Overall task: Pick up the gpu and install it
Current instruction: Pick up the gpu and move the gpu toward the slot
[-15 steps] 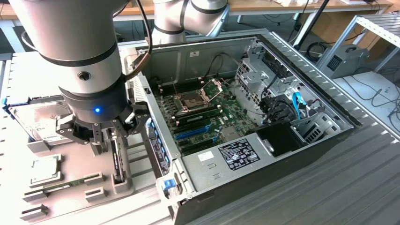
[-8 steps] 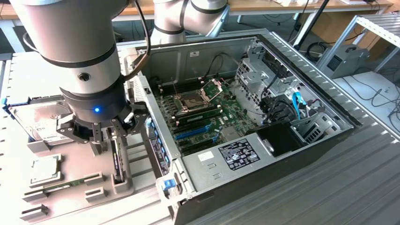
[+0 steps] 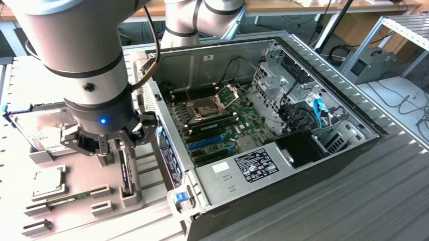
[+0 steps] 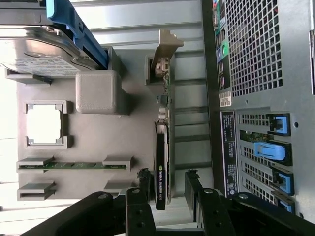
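Partly open and empty, the black end effector (image 3: 107,148) is poised astride the small green fan-cooled gpu card (image 4: 161,164), stood on edge in the grey holder (image 4: 133,135) beside the open case (image 4: 256,54). An off-centre closure, and the card could be tipped.

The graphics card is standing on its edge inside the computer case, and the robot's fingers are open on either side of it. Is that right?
Not quite. The gpu stands on its edge in the grey holder beside the computer case, not inside it. The wrist view shows this. The fingers are open on either side of it, as you said.
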You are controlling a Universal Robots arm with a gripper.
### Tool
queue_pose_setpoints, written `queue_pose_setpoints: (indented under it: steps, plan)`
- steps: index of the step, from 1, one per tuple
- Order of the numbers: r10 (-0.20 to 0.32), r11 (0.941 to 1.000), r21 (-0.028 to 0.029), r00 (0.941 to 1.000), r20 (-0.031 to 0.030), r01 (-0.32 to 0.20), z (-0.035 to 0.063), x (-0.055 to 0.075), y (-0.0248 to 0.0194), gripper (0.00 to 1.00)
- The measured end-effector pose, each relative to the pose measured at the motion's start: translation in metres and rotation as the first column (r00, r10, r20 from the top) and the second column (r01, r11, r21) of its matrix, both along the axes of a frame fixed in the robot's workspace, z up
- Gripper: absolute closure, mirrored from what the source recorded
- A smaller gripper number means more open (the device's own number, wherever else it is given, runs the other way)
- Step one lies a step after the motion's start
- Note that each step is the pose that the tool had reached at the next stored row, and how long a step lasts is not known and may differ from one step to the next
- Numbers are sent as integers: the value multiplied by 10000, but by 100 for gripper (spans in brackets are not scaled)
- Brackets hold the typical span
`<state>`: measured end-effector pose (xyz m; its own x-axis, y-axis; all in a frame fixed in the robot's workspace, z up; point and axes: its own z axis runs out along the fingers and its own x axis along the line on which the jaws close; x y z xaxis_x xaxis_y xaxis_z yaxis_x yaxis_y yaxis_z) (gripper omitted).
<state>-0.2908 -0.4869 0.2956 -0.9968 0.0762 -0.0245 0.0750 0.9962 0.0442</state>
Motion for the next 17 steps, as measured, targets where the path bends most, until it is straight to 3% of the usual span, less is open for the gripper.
queue_pose_setpoints:
  steps: [17]
  plan:
    - [0, 10000, 0, 10000, -1, 0, -139, -32, 1, 58]
